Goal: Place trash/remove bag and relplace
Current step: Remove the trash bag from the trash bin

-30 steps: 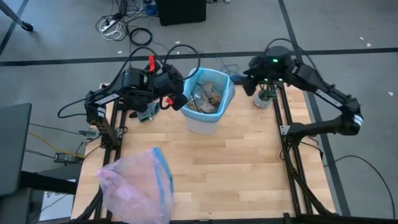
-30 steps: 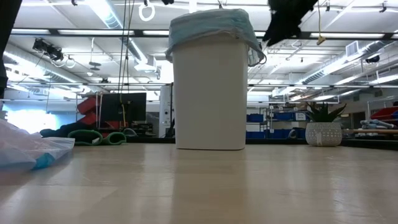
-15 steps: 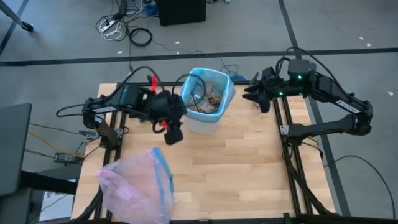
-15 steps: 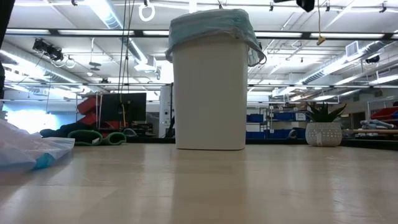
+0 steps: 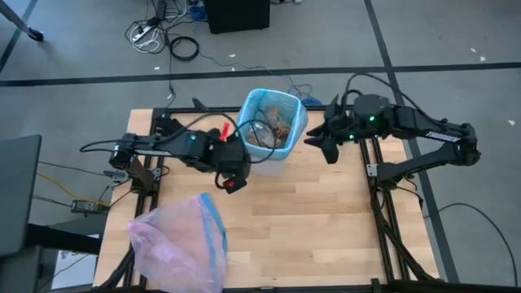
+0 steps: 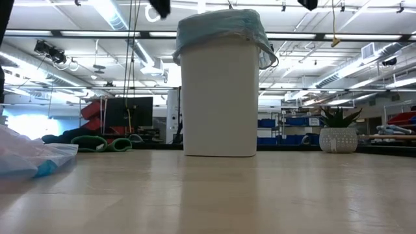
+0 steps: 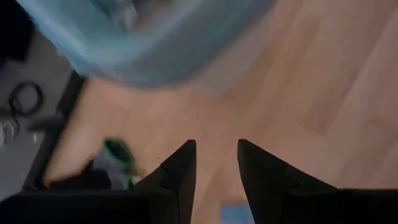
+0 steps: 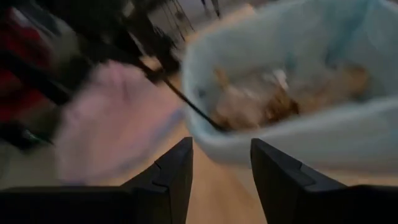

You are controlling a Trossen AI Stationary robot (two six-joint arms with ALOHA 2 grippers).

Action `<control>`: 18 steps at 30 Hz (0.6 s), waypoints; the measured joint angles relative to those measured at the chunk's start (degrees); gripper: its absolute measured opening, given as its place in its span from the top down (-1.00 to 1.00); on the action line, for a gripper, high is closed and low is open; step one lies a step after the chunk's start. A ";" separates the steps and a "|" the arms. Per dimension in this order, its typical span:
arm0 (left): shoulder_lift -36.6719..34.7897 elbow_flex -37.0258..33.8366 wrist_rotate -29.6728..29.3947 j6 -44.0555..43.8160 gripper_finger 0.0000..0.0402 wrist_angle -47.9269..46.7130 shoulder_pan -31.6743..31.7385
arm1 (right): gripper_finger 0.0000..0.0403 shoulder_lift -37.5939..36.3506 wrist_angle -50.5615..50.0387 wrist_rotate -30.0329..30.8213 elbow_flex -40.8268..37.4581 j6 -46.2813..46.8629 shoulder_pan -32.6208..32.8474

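A white bin (image 5: 269, 159) stands at the table's far middle, lined with the light-blue bag (image 5: 300, 122), whose rim is folded over the bin's top (image 6: 221, 29). The trash (image 5: 275, 126), brown clumps and clear wrappers, lies inside the bag (image 8: 273, 93). My left gripper (image 5: 233, 181) hangs open over the table just left of and nearer than the bin, pointing steeply down, with nothing between its fingers (image 7: 216, 158). My right gripper (image 5: 319, 144) stands open in the air just right of the bin's rim, facing the bin (image 8: 221, 158), and touches nothing.
A pale pink bag with a blue rim band (image 5: 179, 242) lies at the table's near left corner (image 6: 29, 159). A potted plant (image 6: 338, 133) stands at the far right. Bare wood (image 5: 326, 220) stretches between the bin and the near edge.
My left gripper has gone from the bin's left rim toward the near edge and down, tipping to point more steeply at the table. My right gripper has swung toward the near edge, alongside the bin's right rim. The bin has kept still.
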 joint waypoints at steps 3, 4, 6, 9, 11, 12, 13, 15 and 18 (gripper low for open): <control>-2.05 -5.25 3.99 -2.00 0.37 -0.20 -0.90 | 0.26 -0.31 -8.14 6.07 0.00 -0.74 1.30; -2.57 -6.20 4.60 -2.75 0.37 -0.23 -1.26 | 0.26 -0.72 -10.68 7.99 0.00 -0.63 1.53; -4.15 -7.62 5.01 -3.86 0.37 -0.21 -1.84 | 0.25 -1.88 -14.91 11.27 0.00 0.28 1.74; -6.31 -8.08 2.27 -6.77 0.37 -0.03 -1.67 | 0.24 -4.47 -18.31 15.62 0.00 1.87 1.76; -8.58 -8.08 0.06 -9.08 0.37 -0.01 -0.87 | 0.24 -6.15 -18.49 18.48 -0.24 2.82 1.56; -9.78 -8.08 -0.86 -10.06 0.37 0.16 -0.35 | 0.24 -7.11 -17.47 19.15 -0.81 2.97 1.20; -11.04 -8.04 -1.64 -11.07 0.37 0.41 0.29 | 0.25 -8.34 -16.06 19.20 -1.85 2.98 0.49; -13.24 -8.04 -3.45 -12.78 0.37 1.02 1.44 | 0.27 -10.60 -12.49 17.17 -4.88 3.16 -1.51; -16.13 -8.04 -4.38 -13.42 0.37 4.97 3.60 | 0.32 -14.13 -5.10 10.01 -11.98 4.41 -6.39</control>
